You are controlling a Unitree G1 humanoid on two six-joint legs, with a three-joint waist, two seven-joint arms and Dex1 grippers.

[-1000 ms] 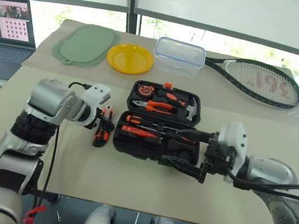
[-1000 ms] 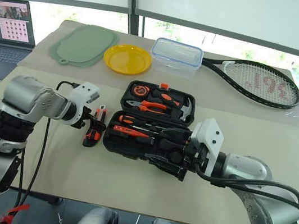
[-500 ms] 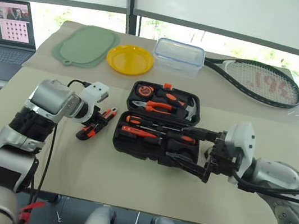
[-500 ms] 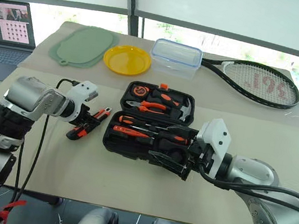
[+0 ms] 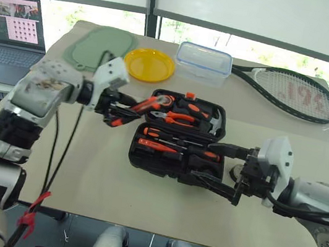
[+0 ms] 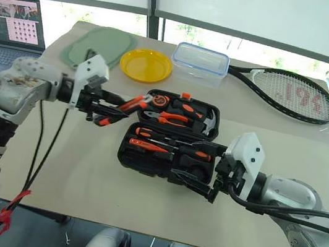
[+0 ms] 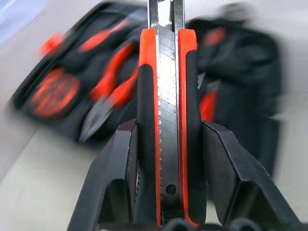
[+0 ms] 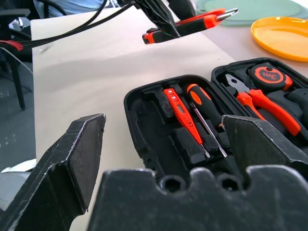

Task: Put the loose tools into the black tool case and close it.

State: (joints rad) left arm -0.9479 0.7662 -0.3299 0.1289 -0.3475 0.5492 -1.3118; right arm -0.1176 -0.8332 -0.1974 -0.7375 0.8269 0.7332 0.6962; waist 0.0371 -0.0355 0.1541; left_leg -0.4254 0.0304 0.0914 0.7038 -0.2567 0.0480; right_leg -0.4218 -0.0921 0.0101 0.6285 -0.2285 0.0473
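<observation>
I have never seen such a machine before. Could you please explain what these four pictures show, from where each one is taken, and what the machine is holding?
This is a humanoid robot with two arms, each ending in two black fingers. Two pictures come from cameras in its head, looking down over a table. The other two come from cameras on its wrists, looking along the fingers.

On the table lies an open black tool case with screwdrivers, pliers and a tape measure inside. Behind it are a yellow plate, a clear box, a green mat and a racket; a laptop stands at the left.

The left gripper holds an orange-black utility knife in the air beside the case. The right gripper is open and empty, by the case's right end.
</observation>
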